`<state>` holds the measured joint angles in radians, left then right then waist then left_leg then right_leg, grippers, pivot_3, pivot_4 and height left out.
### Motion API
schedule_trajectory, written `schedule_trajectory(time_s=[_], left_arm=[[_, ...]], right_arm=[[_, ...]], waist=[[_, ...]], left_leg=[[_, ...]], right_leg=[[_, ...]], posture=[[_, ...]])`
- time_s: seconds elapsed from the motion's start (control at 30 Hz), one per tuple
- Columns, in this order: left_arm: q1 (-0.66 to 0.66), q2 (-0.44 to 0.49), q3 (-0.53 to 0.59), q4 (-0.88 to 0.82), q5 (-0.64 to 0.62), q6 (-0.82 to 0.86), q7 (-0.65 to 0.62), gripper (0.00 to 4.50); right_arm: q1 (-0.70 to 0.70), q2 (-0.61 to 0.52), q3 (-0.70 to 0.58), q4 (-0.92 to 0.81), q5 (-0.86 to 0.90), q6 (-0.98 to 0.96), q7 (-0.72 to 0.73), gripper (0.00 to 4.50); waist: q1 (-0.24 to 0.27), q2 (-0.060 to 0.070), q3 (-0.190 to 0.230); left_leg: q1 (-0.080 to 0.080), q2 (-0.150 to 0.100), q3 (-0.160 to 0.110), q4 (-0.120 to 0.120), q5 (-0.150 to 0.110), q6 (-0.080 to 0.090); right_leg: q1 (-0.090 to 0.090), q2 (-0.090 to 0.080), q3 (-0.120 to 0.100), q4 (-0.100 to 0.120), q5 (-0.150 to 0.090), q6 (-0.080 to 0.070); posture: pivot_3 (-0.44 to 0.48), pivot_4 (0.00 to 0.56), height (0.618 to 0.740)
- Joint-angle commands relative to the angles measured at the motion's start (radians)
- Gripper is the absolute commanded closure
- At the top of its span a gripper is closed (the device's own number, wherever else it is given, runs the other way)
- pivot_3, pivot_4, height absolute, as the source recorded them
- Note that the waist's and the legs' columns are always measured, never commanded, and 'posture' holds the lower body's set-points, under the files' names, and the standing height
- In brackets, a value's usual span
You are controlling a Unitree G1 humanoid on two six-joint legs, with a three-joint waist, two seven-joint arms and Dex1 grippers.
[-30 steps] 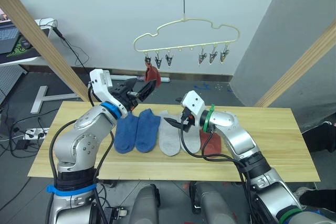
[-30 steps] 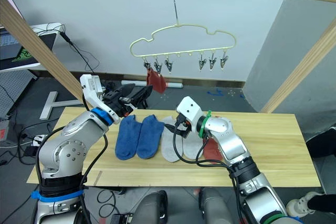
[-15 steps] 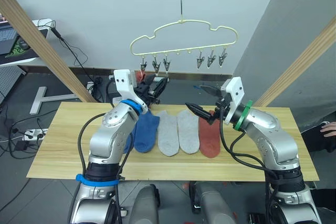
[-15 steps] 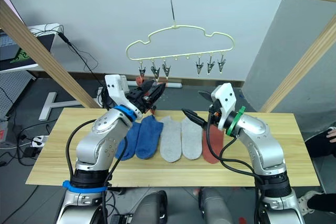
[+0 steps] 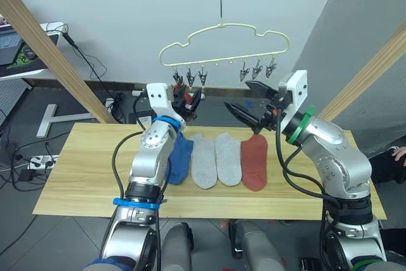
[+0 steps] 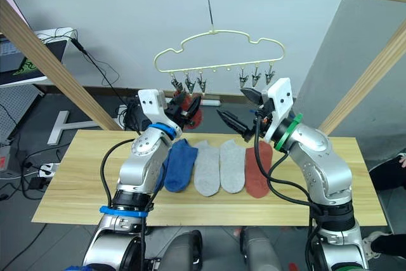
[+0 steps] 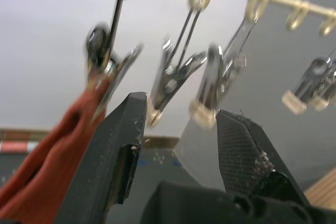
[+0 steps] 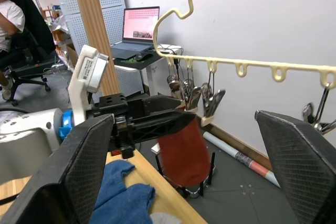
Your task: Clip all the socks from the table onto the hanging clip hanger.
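Wooden poles (image 5: pixel 44 52), laptop (image 8: pixel 140 24), seated person (image 8: pixel 10 17)

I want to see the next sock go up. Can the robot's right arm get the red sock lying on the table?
Probably yes. The right gripper is open and empty, raised above the red sock, which lies flat at the right end of the row on the table, with nothing over it.
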<state>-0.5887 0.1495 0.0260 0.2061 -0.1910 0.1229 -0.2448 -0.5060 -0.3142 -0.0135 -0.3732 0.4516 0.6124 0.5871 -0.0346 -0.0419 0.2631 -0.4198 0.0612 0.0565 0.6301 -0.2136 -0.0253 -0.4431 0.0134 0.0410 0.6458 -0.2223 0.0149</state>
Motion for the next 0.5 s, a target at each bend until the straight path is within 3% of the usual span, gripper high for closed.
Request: schedule_trajectory(time_s=[0.03,0.5], left_arm=[[-0.028,-0.005,0.004,0.015,0.027,-0.060,0.008,2.09],[-0.101,-0.006,0.004,0.134,0.112,-0.160,0.071,2.09]], right_arm=[[-0.009,-0.018,-0.020,-0.049,0.017,-0.010,-0.012,0.00],[-0.007,-0.028,-0.020,-0.048,0.031,-0.008,-0.028,0.00]], waist=[[-0.001,0.000,0.000],[-0.011,0.000,0.000]], left_leg=[[0.000,0.000,0.000,0.000,0.000,0.000],[0.000,0.000,0.001,0.000,0.000,0.000]], right_leg=[[0.000,0.000,0.000,0.000,0.000,0.000],[0.000,0.000,0.000,0.000,0.000,0.000]], posture=[[-0.094,0.270,0.740],[-0.096,0.273,0.740]])
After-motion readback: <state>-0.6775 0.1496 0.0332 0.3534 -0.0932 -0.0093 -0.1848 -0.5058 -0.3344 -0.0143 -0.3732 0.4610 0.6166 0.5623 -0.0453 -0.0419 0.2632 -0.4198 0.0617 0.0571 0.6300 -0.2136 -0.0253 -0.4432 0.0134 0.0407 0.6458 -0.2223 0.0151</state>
